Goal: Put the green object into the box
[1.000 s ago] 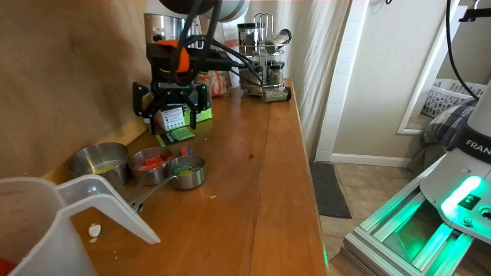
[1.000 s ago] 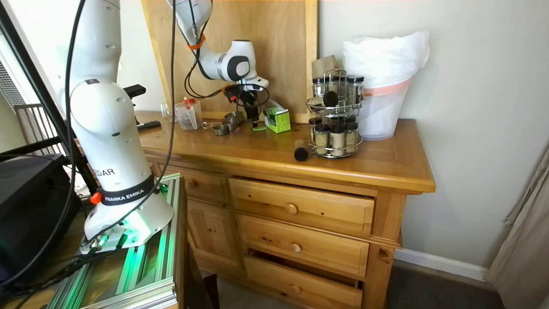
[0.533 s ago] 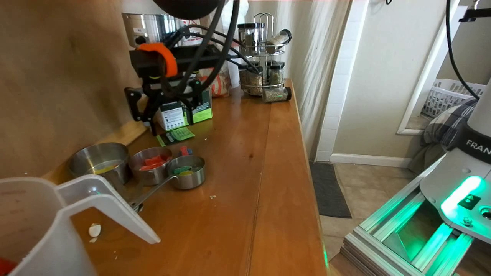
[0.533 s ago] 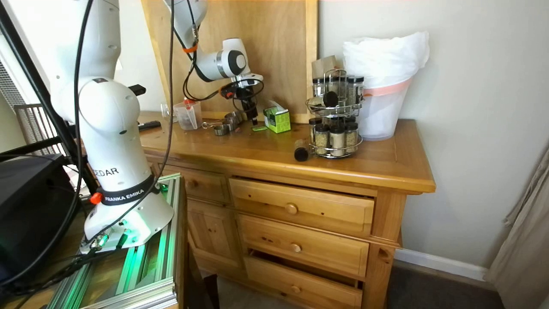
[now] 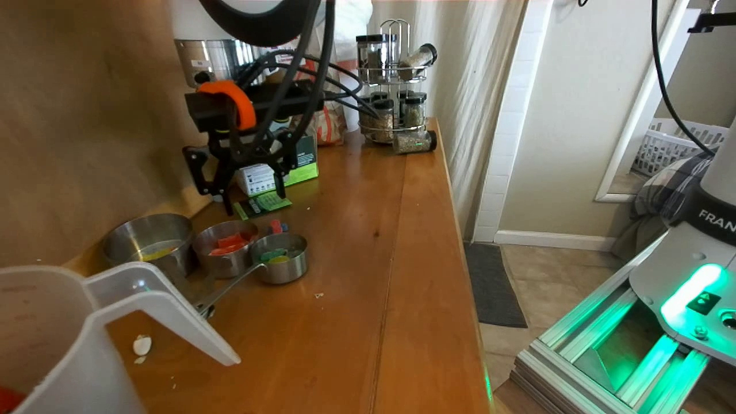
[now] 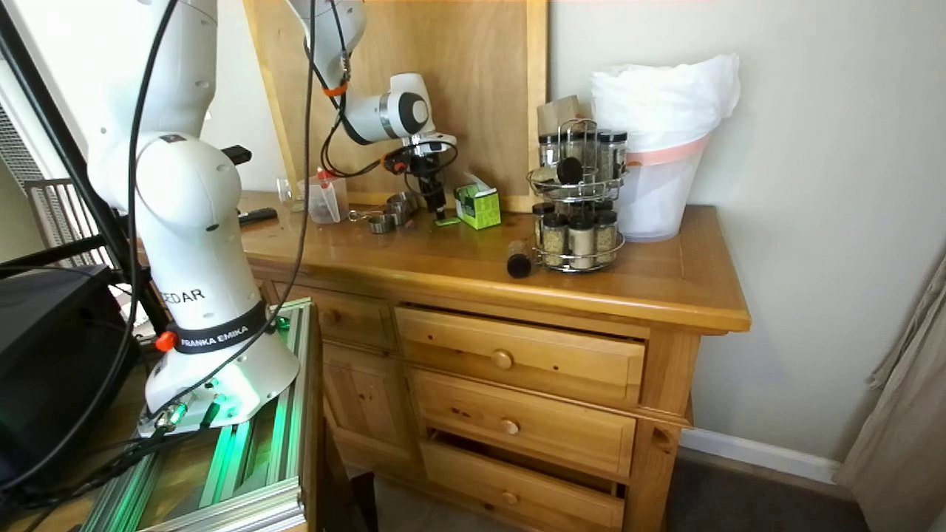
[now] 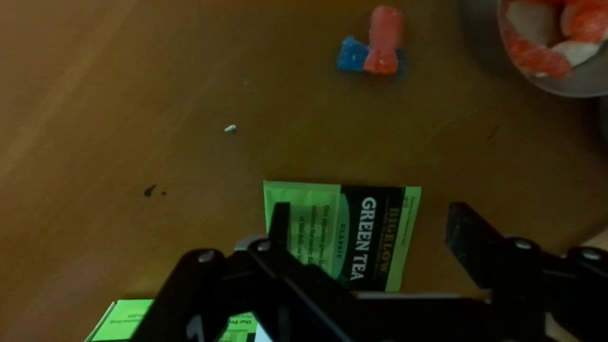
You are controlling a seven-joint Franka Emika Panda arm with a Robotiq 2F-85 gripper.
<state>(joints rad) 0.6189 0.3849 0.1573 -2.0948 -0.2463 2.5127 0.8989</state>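
The green object is a flat tea packet (image 7: 370, 237) lying on the wooden top, with green ends and a black middle. My gripper (image 7: 368, 213) hangs above it, open, with nothing held. In the wrist view the left finger overlaps the packet's green end, while the right finger (image 7: 468, 247) is over bare wood beyond the other end. Just behind the packet stands the box (image 6: 480, 210), a small green and white carton with a flap raised. My gripper partly covers the box (image 5: 303, 169) in an exterior view, and only a corner of the box (image 7: 122, 316) shows in the wrist view.
Metal measuring cups (image 5: 280, 277) holding coloured pieces stand close to the packet. Red and blue pieces (image 7: 382, 42) lie near them. A wooden panel (image 5: 103, 126) rises behind. A spice rack (image 6: 580, 258), a fallen jar (image 6: 519, 258) and a plastic jug (image 5: 86, 345) are also on the top.
In an exterior view my gripper has moved slightly lower over the packet. Its fingers stand slightly closer together. The packet and box have stayed in place.
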